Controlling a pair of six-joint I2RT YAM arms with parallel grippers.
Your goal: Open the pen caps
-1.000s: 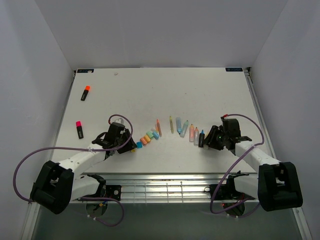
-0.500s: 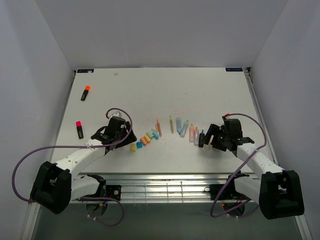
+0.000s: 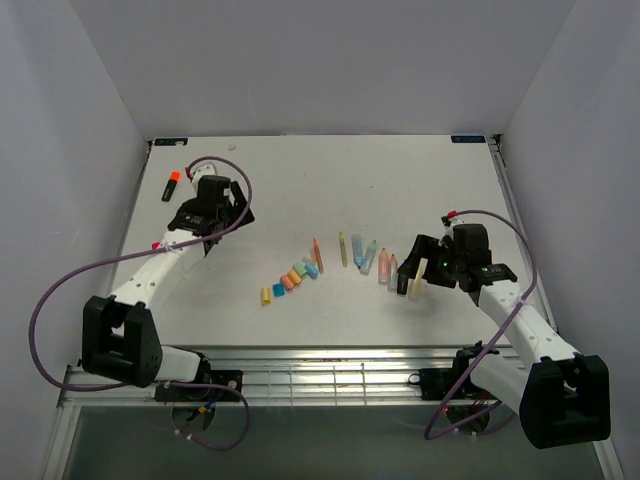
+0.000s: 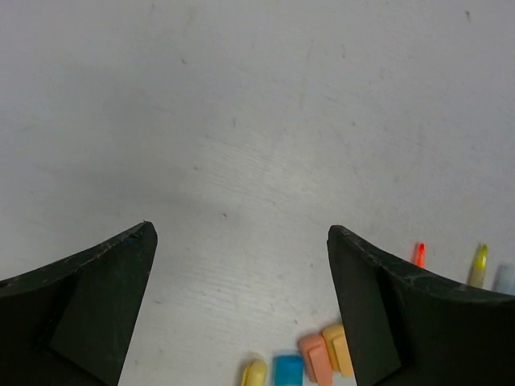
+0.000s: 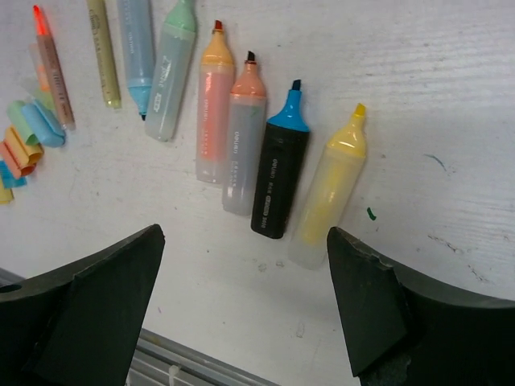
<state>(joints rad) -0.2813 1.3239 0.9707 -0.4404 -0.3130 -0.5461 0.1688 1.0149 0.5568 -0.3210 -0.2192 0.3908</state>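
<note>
Tabletop (image 3: 300,180) newly with yellow pen (image 5: 330,193).

Robot lab, test-cell kind of setup. White counter (image 3: 300,180) boxed in by plain white walls (image 3: 320,60) on three sides. Left arm (image 3: 150,272) and right arm (image 3: 520,320) bolted side by side at near edge, bases by bare metal rail frame (image 3: 330,370). Purple cables (image 3: 31,325) looping loose off both arms. Pens (image 3: 372,258) and pen caps (image 3: 290,278) lined up in tidy rows mid-counter. Stray ink marks (image 5: 438,161) on counter surface.
</note>
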